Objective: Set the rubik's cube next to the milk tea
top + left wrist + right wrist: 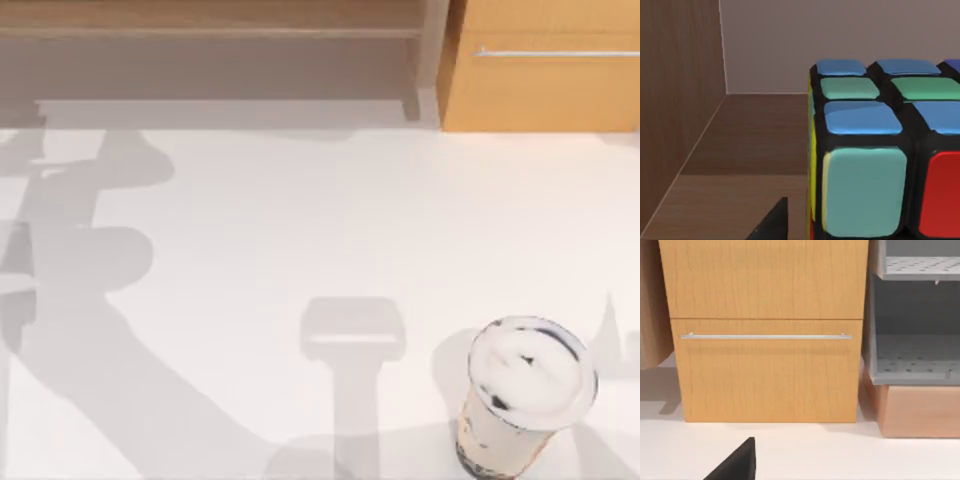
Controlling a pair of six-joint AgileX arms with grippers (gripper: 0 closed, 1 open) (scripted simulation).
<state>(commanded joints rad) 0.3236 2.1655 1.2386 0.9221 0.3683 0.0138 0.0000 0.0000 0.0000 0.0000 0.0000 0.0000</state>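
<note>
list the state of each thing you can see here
milk tea: upright on the white table, lid on
rubik's cube: sitting on a brown wooden shelf, close to the left wrist camera
drawer: shut

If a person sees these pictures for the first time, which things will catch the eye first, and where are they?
The rubik's cube fills much of the left wrist view, sitting on a brown wooden surface beside a wooden wall, with blue, green and red squares facing the camera. In the top view the milk tea stands on the white table near its front right corner. An orange-wood drawer front with a silver handle dominates the right wrist view.
</note>
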